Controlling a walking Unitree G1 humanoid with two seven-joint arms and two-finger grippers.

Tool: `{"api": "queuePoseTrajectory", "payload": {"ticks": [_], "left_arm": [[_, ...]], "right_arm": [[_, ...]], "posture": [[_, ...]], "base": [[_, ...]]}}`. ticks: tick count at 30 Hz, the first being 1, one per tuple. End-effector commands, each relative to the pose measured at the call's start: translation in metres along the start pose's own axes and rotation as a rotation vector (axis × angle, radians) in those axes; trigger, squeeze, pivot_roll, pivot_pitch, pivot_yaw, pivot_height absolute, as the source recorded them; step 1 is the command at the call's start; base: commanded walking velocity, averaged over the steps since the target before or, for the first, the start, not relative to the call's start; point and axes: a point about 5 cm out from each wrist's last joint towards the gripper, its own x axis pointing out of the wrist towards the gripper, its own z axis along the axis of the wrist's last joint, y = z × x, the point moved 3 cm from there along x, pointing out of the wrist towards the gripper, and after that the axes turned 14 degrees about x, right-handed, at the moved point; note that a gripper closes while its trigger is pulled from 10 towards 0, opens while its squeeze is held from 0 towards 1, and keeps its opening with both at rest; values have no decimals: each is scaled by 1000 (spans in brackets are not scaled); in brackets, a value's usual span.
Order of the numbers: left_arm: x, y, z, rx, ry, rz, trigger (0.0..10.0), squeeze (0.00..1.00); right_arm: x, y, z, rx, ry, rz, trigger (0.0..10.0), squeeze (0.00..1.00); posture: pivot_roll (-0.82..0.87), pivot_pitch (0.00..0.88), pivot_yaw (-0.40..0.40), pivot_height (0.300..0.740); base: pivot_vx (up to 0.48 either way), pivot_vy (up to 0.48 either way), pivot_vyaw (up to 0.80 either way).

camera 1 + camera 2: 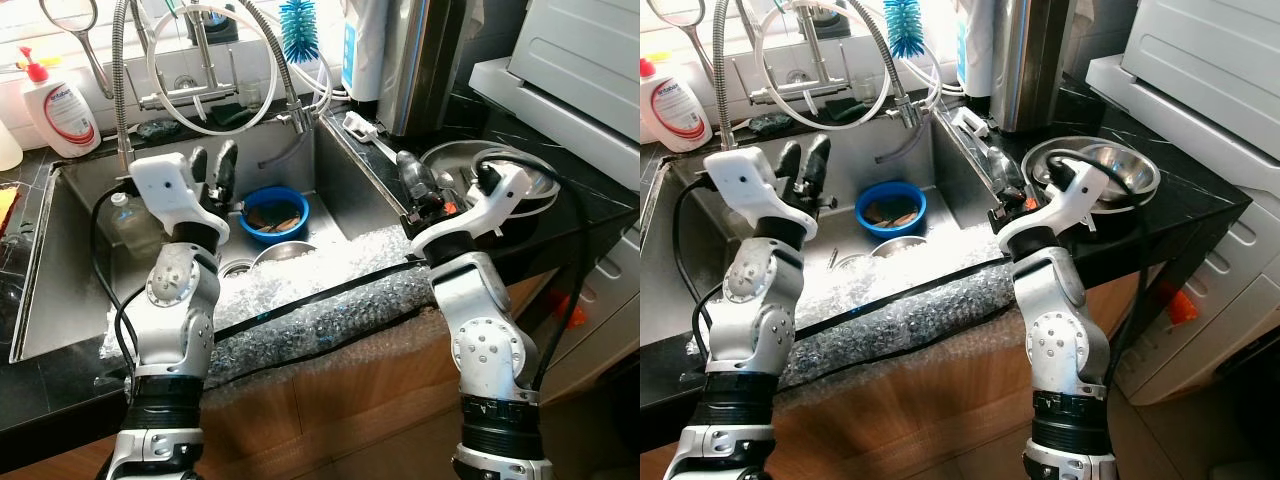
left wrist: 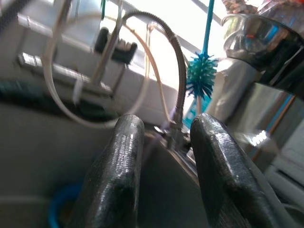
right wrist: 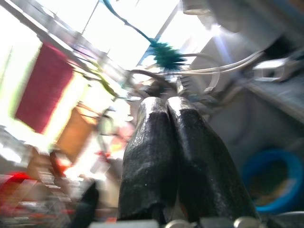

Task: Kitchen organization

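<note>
The left gripper (image 1: 213, 165) is raised over the sink (image 1: 70, 260), jaws slightly apart and empty. The right gripper (image 1: 412, 172) is raised at the sink's right rim, jaws pressed together and empty. A blue bowl (image 1: 274, 212) sits in the sink, a steel bowl (image 1: 1118, 170) on the bench (image 1: 1200, 200) to the right.

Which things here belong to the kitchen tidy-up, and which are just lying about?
Job in hand:
- blue bowl in the sink
- steel bowl on the counter
- left claw, open
- right claw, shut

Lying about:
- soap bottle
- blue bottle brush
- bubble wrap
</note>
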Motion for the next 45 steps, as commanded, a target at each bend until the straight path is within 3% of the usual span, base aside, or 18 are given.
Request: {"api": "queuePoseTrajectory", "payload": {"ticks": [1,5,8,13,15,27,45], "left_arm": [[0,-2,4,-87,7,-37,10000,0],[-6,-8,-3,-231,62,-115,10000,0],[-11,-13,-2,-396,76,-178,10000,0],[-20,-25,3,-502,88,-311,10000,0],[-24,-34,3,-533,110,-367,10000,0],[-29,-57,1,-586,159,-469,10000,0],[-31,-74,2,-595,152,-519,10000,0]], "right_arm": [[-4,8,2,57,-2,55,10000,0],[-14,10,-1,143,22,97,10000,0],[-25,8,-5,231,40,97,10000,0],[-37,6,-10,285,79,95,10000,0],[-44,14,-15,314,128,152,10000,0],[-51,28,-31,333,244,216,10000,0],[-55,25,-39,334,295,201,10000,0]], "posture": [[-100,15,30,740],[-103,7,33,740],[-106,0,31,740],[-107,0,28,740],[-107,0,27,740],[-106,2,23,740],[-106,17,14,740]], "base": [[0,0,0],[0,0,0],[0,0,0],[0,0,0],[0,0,0],[0,0,0],[0,0,0]]}}
